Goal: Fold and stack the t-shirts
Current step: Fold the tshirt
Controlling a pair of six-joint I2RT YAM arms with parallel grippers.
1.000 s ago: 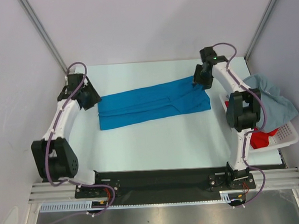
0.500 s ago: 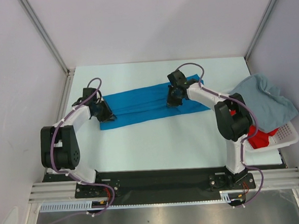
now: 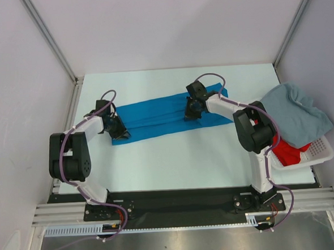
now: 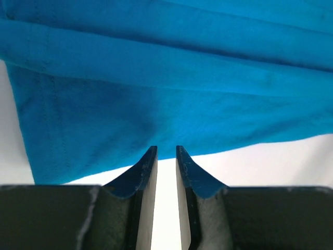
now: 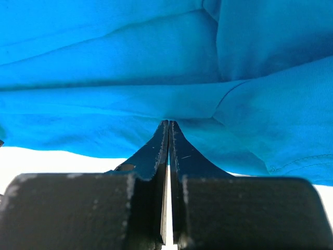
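The bright blue t-shirt (image 3: 155, 117) lies on the white table (image 3: 175, 164) as a long folded band, running between the two grippers and slanting up from the left one toward the far side of the right one.

The left gripper (image 3: 120, 132) sits at the shirt's left end, on its near edge. Its jaws stand a narrow slit apart, with bare table showing between them, and the tips meet the hem. I cannot tell whether any cloth is caught there.

The right gripper (image 3: 191, 113) is down on the band, with most of the shirt stretching to its left and a shorter piece to its right. Its jaws are pressed together and pinch a fold, and creases in the cloth run into the tips.

Well to the right of that gripper, the pale grey-blue t-shirt (image 3: 299, 111) drapes over a white slatted basket (image 3: 323, 151). The red t-shirt (image 3: 286, 153) is bunched inside it.
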